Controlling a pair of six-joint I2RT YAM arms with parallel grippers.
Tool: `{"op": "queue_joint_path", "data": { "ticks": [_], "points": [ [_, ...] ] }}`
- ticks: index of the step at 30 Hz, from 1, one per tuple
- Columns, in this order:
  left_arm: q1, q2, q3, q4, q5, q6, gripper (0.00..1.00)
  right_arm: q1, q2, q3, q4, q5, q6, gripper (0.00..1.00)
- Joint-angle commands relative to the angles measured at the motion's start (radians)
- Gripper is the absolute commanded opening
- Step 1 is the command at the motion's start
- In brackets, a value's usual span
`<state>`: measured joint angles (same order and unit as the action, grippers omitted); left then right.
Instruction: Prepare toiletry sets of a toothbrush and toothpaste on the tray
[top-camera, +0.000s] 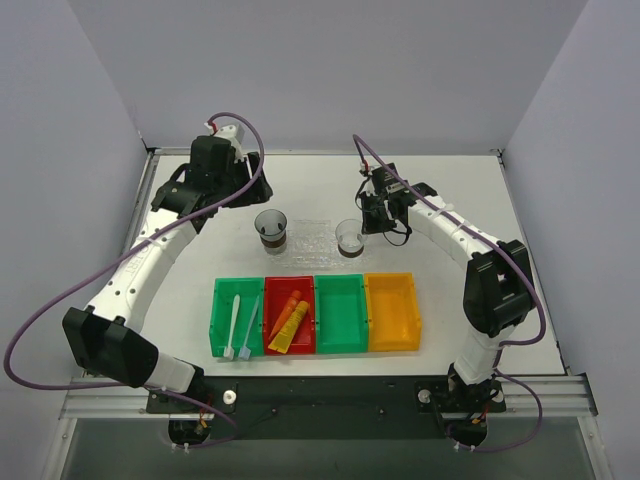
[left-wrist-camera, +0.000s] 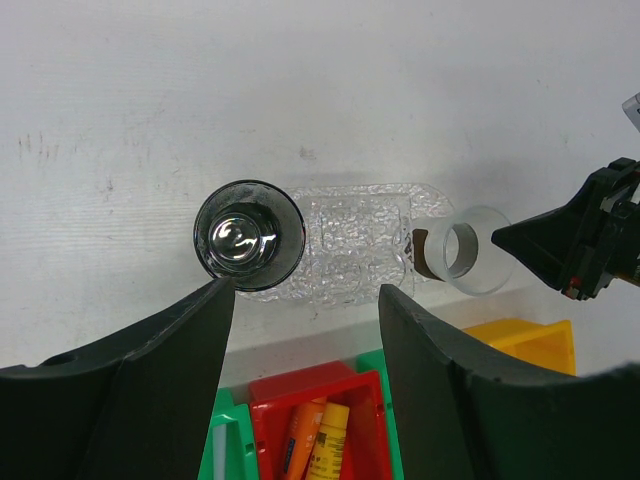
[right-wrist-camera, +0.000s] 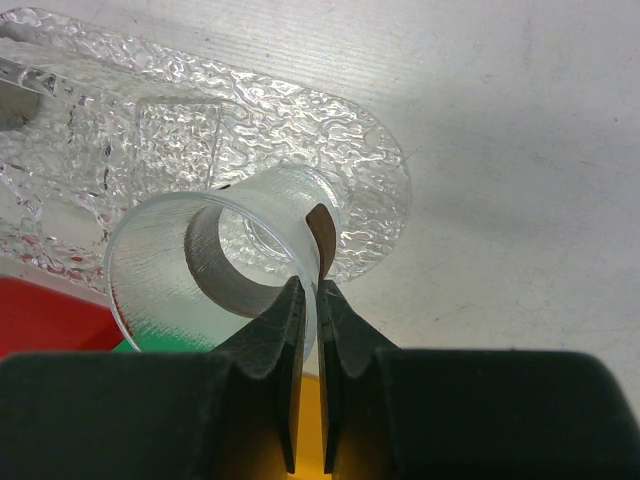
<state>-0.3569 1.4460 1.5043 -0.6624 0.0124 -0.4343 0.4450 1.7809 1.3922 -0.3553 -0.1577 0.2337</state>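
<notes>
You have bright, even overhead light in all 3 views, and the white table (top-camera: 310, 180) looks nearly washed out, with only faint, soft shadows. In your left wrist view a hard glare spot sits inside the dark cup (left-wrist-camera: 248, 238), and the left gripper's fingers (left-wrist-camera: 150, 380) are featureless black, blurred at the frame edge. Your right wrist view shows the tray (right-wrist-camera: 120, 120) sparkling sharply, the clear cup (right-wrist-camera: 160, 260) hazy, and the right gripper's fingers (right-wrist-camera: 270, 340) out of focus.
</notes>
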Motion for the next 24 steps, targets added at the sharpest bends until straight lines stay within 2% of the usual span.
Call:
{"op": "queue_joint_path", "data": {
  "ticks": [1, 9, 16, 24],
  "points": [
    [0.01, -0.038, 0.005, 0.018, -0.005, 0.009, 0.7, 0.001, 0.009, 0.016, 0.026, -0.002, -0.001, 0.04],
    [0.012, -0.036, 0.002, 0.02, -0.005, 0.006, 0.7, -0.002, 0.003, 0.022, 0.021, 0.0, -0.002, 0.14],
    [0.012, -0.032, 0.005, 0.02, -0.005, 0.003, 0.7, -0.002, 0.006, 0.03, 0.015, 0.003, -0.005, 0.28],
    [0.012, -0.026, -0.026, 0.021, -0.005, 0.009, 0.7, 0.0, -0.003, 0.042, 0.016, 0.001, -0.007, 0.37]
  ]
}}
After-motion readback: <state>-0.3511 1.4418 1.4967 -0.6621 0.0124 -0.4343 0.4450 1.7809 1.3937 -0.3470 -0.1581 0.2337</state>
